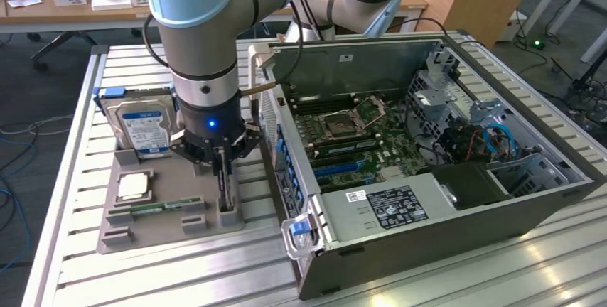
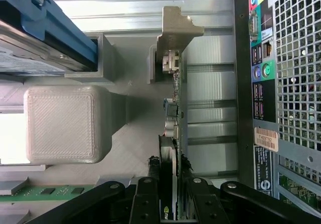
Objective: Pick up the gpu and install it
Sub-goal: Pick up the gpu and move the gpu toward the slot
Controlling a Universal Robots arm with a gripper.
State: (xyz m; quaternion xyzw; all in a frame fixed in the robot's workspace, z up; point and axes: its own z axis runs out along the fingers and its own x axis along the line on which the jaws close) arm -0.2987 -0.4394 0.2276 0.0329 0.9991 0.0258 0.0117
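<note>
The step in hand is the pick-up. The black gripper [image 1: 221, 161] [image 2: 169, 161] of the single grey-and-blue robot arm [image 1: 204, 37] is reaching straight down over the gpu [image 1: 224, 192] [image 2: 169, 151], a thin dark rectangular card with a pale metal bracket [image 2: 176, 27] at one end. Its fingers [image 2: 148, 199] are pinching the card from both flat sides near one end. The card is standing on edge in the slots of the grey printed plastic tray [image 1: 152, 230] [image 2: 135, 148], so by my reading it is gripped but not yet lifted. The tray is resting on the ribbed aluminium bench [image 1: 142, 278] [image 2: 210, 83], just beside the open dark grey metal computer case [image 1: 408, 246] [image 2: 301, 83].

Freeing the card is, in my judgement, calling for a straight pull out along the slots, without tilting, because the case's rear panel is sitting close alongside the card. The bracket end is also lying next to a tray post, so any sideways drift is risking a snag.

Counting what is on the tray:
- one gpu
- one silver hard drive with a blue-white label [image 1: 142, 129] [image 2: 25, 58]
- one square silver processor chip [image 1: 133, 186]
- one narrow green memory stick [image 1: 156, 207] [image 2: 45, 190]

Beyond that, there is one tray, one computer case and one arm with one gripper.
</note>
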